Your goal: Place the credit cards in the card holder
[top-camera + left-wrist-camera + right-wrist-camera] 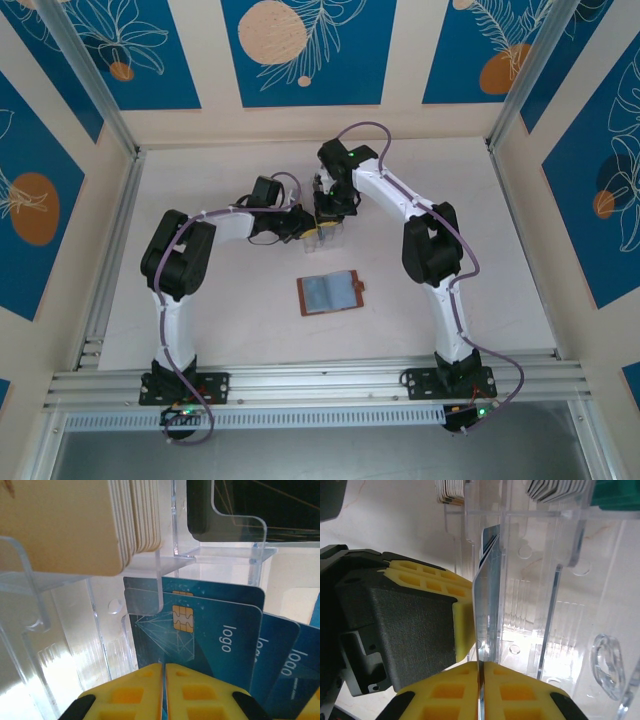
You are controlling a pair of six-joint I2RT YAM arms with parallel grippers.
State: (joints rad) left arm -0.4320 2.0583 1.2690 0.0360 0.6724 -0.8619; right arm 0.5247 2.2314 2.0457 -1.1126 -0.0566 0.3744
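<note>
Basically, a blue credit card (484, 595) is pinched by the right gripper (480, 695) for pulling from the clear rack (560, 605); left gripper (164, 690) is nearly shut.

An open brown leather bifold card holder (332, 293) with pale blue-grey inner pockets lies flat on the white tabletop (220, 320), its snap tab pointing right. Just beyond it stands a small clear plastic rack (327, 238). The left claw (306, 226) and the right claw (328, 212) meet at this rack, close together, with both white-and-black arms bent inward.
</note>
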